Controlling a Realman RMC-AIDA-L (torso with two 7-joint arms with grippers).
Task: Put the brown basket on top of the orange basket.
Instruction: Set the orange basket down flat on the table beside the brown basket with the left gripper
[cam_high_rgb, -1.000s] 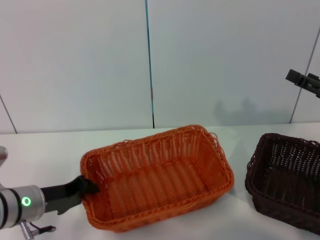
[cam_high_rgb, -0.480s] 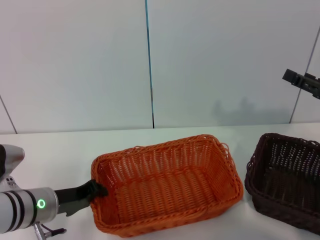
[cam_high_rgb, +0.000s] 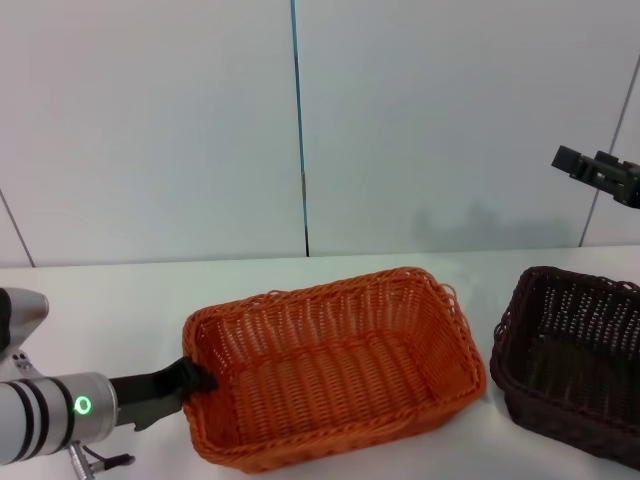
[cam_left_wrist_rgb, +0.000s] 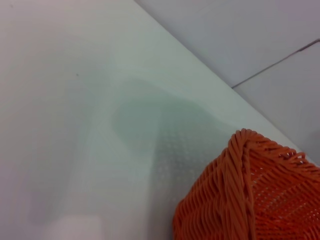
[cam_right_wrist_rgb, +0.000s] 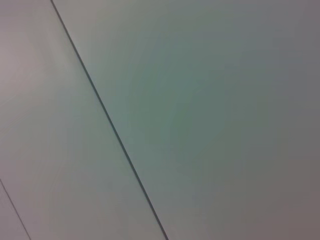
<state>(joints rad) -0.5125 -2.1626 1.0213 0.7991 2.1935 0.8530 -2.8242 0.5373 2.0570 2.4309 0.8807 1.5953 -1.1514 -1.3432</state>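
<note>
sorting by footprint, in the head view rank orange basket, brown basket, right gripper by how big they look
1. orange basket, fully in view.
2. brown basket, cut off by the frame edge, so it may really match the orange one.
3. right gripper, raised above it, smallest.

The scene is viewed from above and in front by the head camera. The table and a corner of the orange basket are seen close up from the left wrist; that basket is shared with the head view. Only wall is faced by the right wrist camera.
</note>
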